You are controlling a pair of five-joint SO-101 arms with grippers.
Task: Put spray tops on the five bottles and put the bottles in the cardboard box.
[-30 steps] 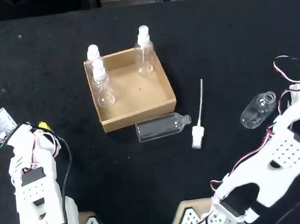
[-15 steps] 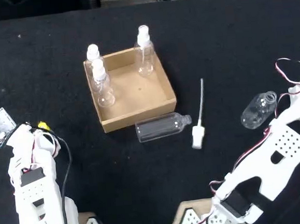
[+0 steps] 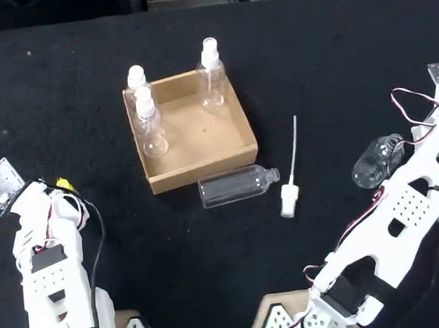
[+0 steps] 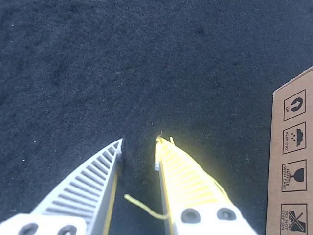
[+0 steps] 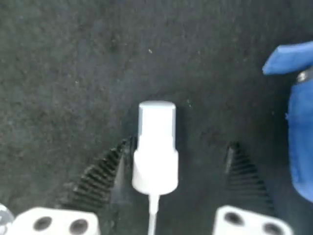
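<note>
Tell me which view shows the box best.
The high view: the whole box shows from above, all four walls and its floor. In the left wrist view the box shows just part of one outer wall, with printed symbols.

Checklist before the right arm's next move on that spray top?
1. Spray top between right jaws: ok, off-centre toward one jaw.
2. Right jaws open: ok.
3. Uncapped bottles upright: not ok, one lies flat.
4. Cardboard box floor space free: ok.
5. Left jaws empty: ok.
6. Blue object clear of right jaws: ok.
</note>
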